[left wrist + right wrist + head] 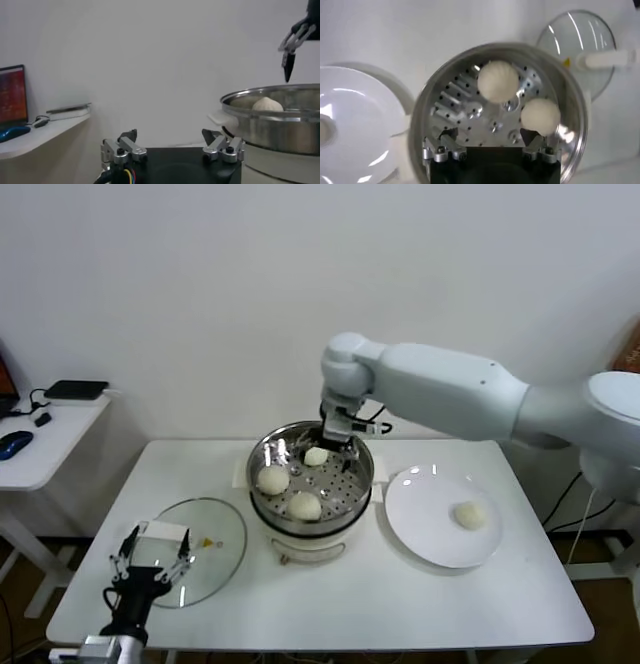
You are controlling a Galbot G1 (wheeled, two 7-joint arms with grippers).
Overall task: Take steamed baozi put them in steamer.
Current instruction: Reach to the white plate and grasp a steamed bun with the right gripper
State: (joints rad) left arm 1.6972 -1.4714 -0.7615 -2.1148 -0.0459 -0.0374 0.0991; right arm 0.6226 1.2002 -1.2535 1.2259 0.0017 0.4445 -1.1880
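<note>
R tool (341, 446) hung over the far rim of the steamer (311, 519), fingers spread w/ nothing between them. Steamer sat mid-bench, toward the far edge. Three baozi lay on its perforated floor: one at the far side (316, 456) just beside the R tool, one toward the bench's left edge (272, 479), one at the near side (305, 505). Fourth baozi (467, 515) was on the white plate (420, 524), just beside the steamer on the right-edge side. L tool (150, 564) was parked over the glass lid (215, 534) near the near-left corner, fingers spread, holding nothing
</note>
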